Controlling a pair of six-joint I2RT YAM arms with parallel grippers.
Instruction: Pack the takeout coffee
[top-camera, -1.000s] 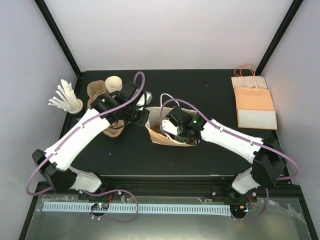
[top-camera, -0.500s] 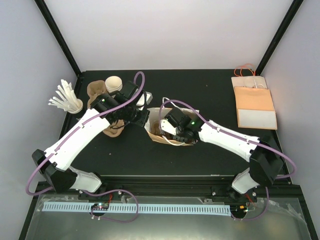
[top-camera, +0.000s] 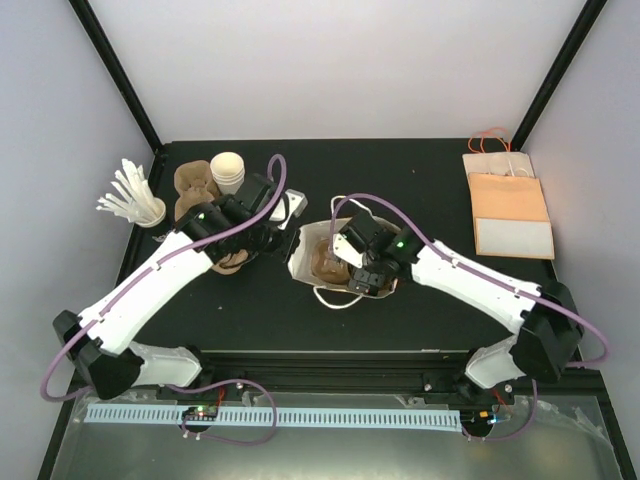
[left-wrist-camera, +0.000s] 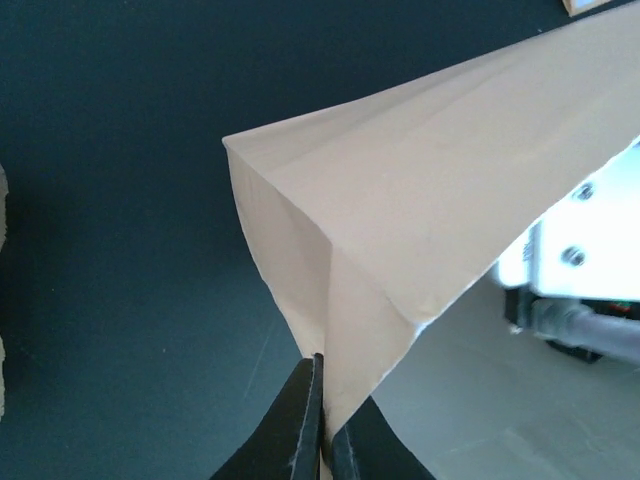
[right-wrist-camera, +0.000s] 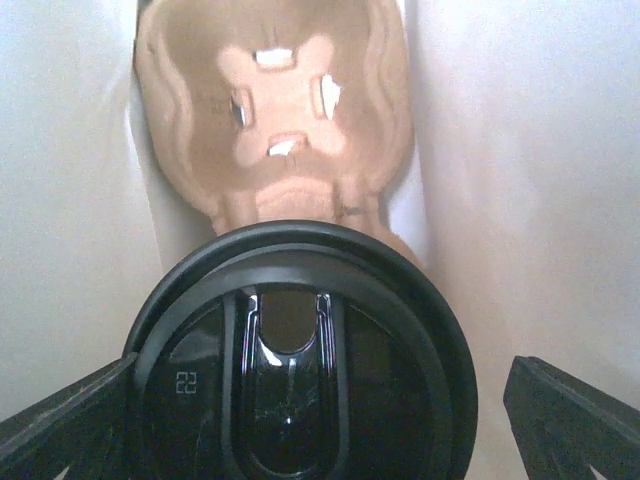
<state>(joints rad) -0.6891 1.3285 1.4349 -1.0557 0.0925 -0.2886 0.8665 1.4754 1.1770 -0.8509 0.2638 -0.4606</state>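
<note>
The brown paper bag (top-camera: 303, 258) stands open at the table's middle, with a brown pulp cup carrier (top-camera: 328, 258) inside. My left gripper (top-camera: 288, 232) is shut on the bag's left rim; in the left wrist view its jaws (left-wrist-camera: 325, 400) pinch a fold of the bag (left-wrist-camera: 430, 200). My right gripper (top-camera: 360, 270) reaches down into the bag and hides the coffee from above. In the right wrist view the coffee's black lid (right-wrist-camera: 300, 400) sits at the near end of the carrier (right-wrist-camera: 280, 130). The right gripper (right-wrist-camera: 320, 365) is open, its fingers (right-wrist-camera: 570, 410) either side of the lid.
A cup of white stirrers (top-camera: 135, 200), a stack of lidless white cups (top-camera: 228, 170) and spare brown carriers (top-camera: 195, 185) stand at the back left. Flat paper bags (top-camera: 508, 205) lie at the back right. The bag's white handle loop (top-camera: 338, 300) hangs toward the front.
The bag is still upright, its front handle now flopped outward. Both grippers have barely moved.
</note>
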